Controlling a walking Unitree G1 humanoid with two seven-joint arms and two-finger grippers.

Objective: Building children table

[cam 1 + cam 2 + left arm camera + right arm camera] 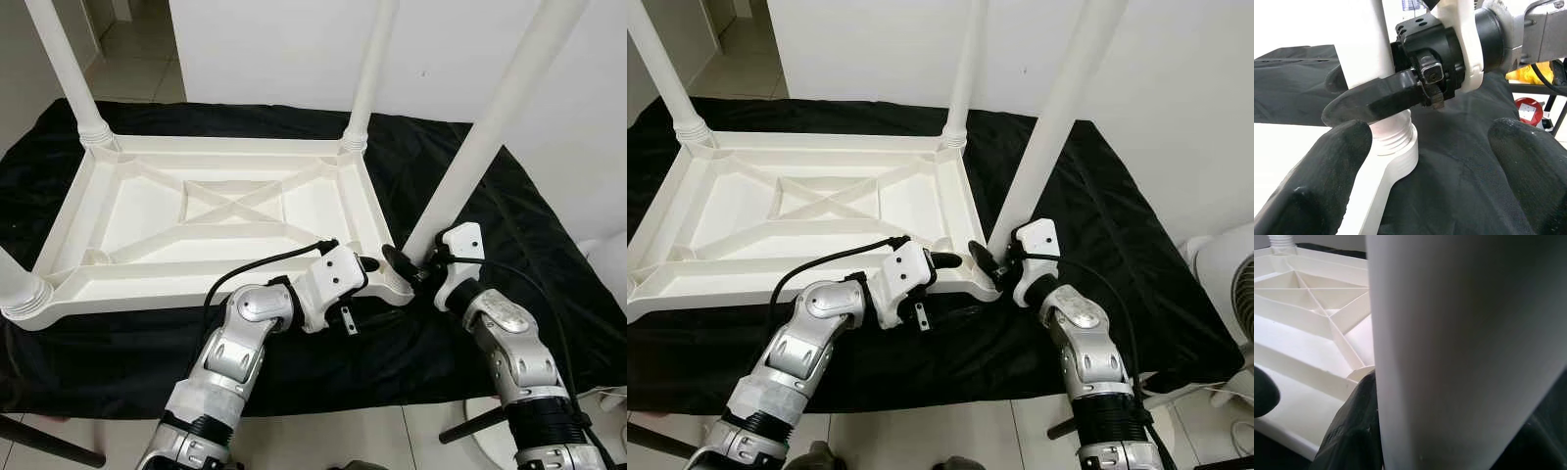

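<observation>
While clamped by right end effector (409, 266) (low down), leg (487, 134) stands.

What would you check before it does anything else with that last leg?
1. Right pincer closed around the leg near its base: ok.
2. Leg's threaded end sits in the corner socket: ok; fully tight, cannot tell.
3. Leg upright: ok, it stands about as straight as the far leg.
4. Left pincer open beside the corner, holding nothing: ok.
5. Tabletop flat, upside down on the black cloth: ok.
</observation>
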